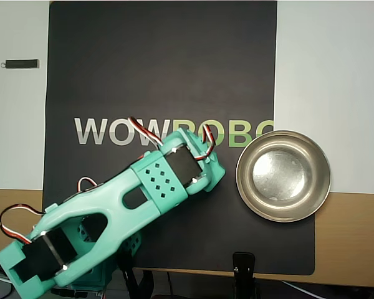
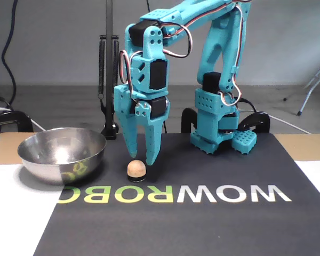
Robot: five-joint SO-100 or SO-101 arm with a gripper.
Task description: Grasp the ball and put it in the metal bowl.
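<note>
Down on the black mat (image 2: pixel 202 224) in the fixed view, the ball (image 2: pixel 134 169) sits on a small dark base, apart from the bowl (image 2: pixel 61 153) at its left. Just above it hangs the claw (image 2: pixel 142 158), fingers spread and holding nothing. Overhead, the arm (image 1: pixel 131 199) hides the ball.

Overhead view straight down, fixed view low, near, facing the arm (image 2: pixel 213 80); both sharing mat (image 1: pixel 162 62) and metal bowl (image 2: pixel 61 154).
</note>
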